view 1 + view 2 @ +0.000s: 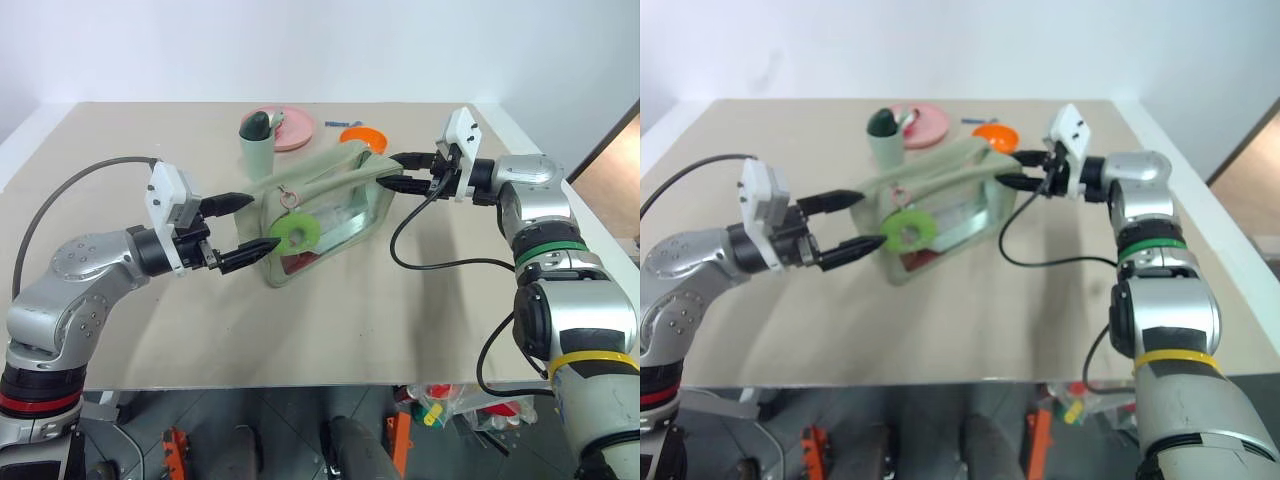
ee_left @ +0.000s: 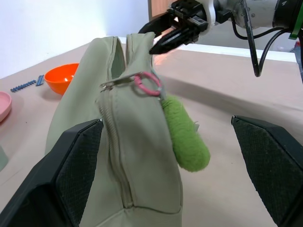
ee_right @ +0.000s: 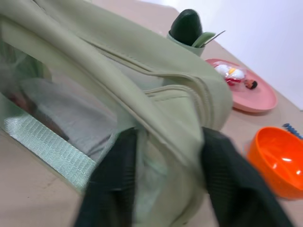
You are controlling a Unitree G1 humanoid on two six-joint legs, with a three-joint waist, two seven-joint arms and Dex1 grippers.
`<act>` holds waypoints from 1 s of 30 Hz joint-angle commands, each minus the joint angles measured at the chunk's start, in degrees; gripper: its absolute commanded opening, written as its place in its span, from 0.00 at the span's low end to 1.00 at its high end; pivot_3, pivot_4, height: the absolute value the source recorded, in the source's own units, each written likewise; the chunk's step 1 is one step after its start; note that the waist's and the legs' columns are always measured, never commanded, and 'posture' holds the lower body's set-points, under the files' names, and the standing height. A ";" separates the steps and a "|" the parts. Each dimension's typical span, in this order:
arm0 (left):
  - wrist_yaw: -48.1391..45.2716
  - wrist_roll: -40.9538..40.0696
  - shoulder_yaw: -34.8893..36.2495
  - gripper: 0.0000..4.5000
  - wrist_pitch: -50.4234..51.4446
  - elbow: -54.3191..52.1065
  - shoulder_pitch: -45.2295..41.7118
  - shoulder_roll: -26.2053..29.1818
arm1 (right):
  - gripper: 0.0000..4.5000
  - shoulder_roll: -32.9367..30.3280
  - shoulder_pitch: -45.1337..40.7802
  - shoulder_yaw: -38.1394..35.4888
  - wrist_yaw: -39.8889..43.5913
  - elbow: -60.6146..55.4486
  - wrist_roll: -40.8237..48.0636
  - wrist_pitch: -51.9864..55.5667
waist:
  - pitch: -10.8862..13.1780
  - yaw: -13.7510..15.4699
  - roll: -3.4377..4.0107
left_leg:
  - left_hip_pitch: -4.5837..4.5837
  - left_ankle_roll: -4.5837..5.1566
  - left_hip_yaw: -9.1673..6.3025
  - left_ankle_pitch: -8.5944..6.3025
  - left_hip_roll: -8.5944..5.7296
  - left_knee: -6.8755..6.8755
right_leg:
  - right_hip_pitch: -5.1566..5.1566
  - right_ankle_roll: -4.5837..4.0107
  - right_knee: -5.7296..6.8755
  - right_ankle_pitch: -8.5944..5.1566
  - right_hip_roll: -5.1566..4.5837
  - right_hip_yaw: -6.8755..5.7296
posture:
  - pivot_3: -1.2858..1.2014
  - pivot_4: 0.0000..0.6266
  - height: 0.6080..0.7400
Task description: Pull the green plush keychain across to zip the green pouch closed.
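- Beige, matte desk point(image 1: 330, 330) surface is seen bare across its whole near half, up to the front edge; the right edge runs just past the right arm, and open room is left on both sides of the bag.
- Soft sage-green fabric forms the green pouch point(image 1: 330, 195), a boxy bag with clear plastic side panels and woven strap bands, set near the middle of the desk.
- The green plush keychain point(image 1: 297, 232) is seen as a fuzzy lime ring, donut-shaped, hung from a small pink ring point(image 2: 147, 84) at the zipper and draped against the pouch's near side, at its left end.
- The left gripper point(image 1: 245, 230) is held level just beside that end, its black textured fingers point(image 2: 80, 156) spread wide on either side of the pouch end and keychain, nothing pinched.
- The right gripper point(image 1: 400, 172) is placed at the pouch's right end; in its wrist view the fingers point(image 3: 113, 179) are pressed on a fold of the fabric, clamping the pouch.
- Behind the pouch, toward the desk's far edge, an orange bowl point(image 1: 362, 138), glossy and round, a flat pink plate point(image 1: 290, 128) and a pale green cup point(image 1: 258, 148) are grouped close together, leaving little free room there.
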 commanded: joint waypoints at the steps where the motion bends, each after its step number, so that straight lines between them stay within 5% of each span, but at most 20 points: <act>1: -0.08 -0.26 1.67 1.00 -0.36 -1.32 -0.23 0.93 | 0.07 -0.14 -1.59 -1.72 0.50 -0.37 1.18 -0.59 | 0.00 -0.19 0.00 | 0.00 0.00 0.00 0.00 0.00 0.00 | 0.00 0.00 0.00 0.00 0.00 0.00 | 0.52 0.24 1.00; 8: -0.36 0.00 1.45 1.00 -0.55 -0.62 -0.58 0.96 | 0.01 -0.49 -0.60 -2.54 1.60 -3.16 2.32 -0.98 | 0.00 -0.21 0.00 | -0.01 -0.03 -0.01 0.02 -0.04 0.01 | 0.02 0.04 0.00 0.02 -0.02 0.01 | 0.52 0.24 1.00; 12: -0.20 0.18 2.55 1.00 -0.57 -0.49 0.64 1.60 | 0.01 -2.34 6.35 -3.19 3.88 -21.63 6.09 3.41 | 0.00 -0.15 0.00 | -0.04 -0.03 -0.02 0.02 -0.05 0.01 | 0.01 0.07 0.00 0.02 -0.04 0.01 | 0.52 0.24 1.00; 19: 1.21 -0.05 3.81 1.00 -0.60 -1.73 2.32 1.48 | 0.01 -6.74 22.95 -2.95 -6.98 -59.18 6.70 23.32 | 0.00 0.19 0.01 | -0.11 -0.04 -0.11 0.01 -0.05 -0.02 | -0.05 0.10 0.03 -0.01 -0.05 -0.03 | 0.52 0.24 1.00; 30: 0.83 0.52 2.86 1.00 -1.25 -0.83 2.21 1.28 | 0.01 -9.77 30.24 -1.78 -16.23 -79.47 7.79 44.07 | 0.00 0.12 -0.01 | -0.02 0.01 -0.06 0.30 -0.07 0.04 | 0.00 0.10 0.04 0.20 -0.02 -0.02 | 0.52 0.24 1.00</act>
